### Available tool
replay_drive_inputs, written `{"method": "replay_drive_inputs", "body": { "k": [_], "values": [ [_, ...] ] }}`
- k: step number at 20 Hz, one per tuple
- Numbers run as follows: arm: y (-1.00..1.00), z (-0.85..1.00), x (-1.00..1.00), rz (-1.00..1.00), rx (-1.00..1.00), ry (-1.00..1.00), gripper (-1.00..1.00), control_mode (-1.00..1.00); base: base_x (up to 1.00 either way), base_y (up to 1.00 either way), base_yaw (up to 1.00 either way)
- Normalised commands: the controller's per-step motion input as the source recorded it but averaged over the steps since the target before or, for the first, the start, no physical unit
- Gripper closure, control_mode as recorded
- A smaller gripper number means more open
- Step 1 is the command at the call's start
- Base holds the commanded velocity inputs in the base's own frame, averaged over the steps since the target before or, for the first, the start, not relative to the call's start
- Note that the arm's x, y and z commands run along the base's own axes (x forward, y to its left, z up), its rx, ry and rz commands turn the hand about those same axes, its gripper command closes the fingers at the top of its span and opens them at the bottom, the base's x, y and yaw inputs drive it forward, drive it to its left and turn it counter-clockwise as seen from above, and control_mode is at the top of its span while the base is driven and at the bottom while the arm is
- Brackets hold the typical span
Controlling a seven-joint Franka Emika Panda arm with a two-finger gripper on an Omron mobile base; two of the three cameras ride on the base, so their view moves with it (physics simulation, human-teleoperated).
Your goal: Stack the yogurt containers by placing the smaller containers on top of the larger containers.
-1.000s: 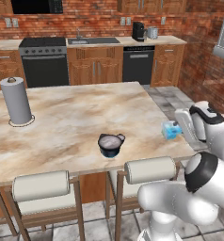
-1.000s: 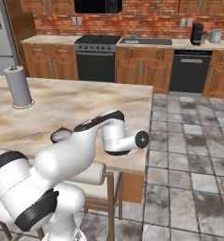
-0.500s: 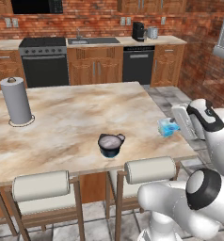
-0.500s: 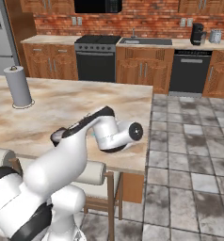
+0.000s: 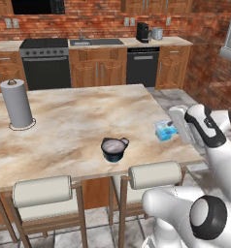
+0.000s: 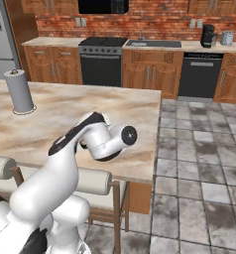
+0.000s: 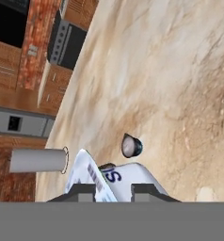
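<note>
RISK: the light-blue cup [image 5: 164,130] is held in the air above the right part of the surface [image 5: 78,121], so a bump or slip could make it fall | GRIPPER: the gripper [image 7: 113,187] is nearly closed around the cup and seems to hold it | TARGET: the navy tub [image 5: 113,148] waits near the front edge, well apart.
</note>
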Motion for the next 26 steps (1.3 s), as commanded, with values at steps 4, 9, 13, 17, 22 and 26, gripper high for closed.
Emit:
{"method": "replay_drive_inputs", "body": {
  "k": [4,9,13,17,22,26],
  "values": [
    [0.38,0.11,-0.12,0.0,0.01,0.0,1.0,-1.0,0.0,0.0,0.0],
    [0.38,0.12,-0.13,0.0,0.02,0.0,1.0,-1.0,0.0,0.0,0.0],
    [0.39,0.08,-0.12,0.0,0.03,0.01,1.0,-1.0,0.0,0.0,0.0],
    [0.38,0.07,-0.09,0.0,0.04,0.03,1.0,-1.0,0.0,0.0,0.0],
    [0.33,0.09,-0.08,0.0,0.06,0.05,1.0,-1.0,0.0,0.0,0.0],
    [0.29,0.1,-0.09,0.0,0.07,0.07,1.0,-1.0,0.0,0.0,0.0]
  ]
}}
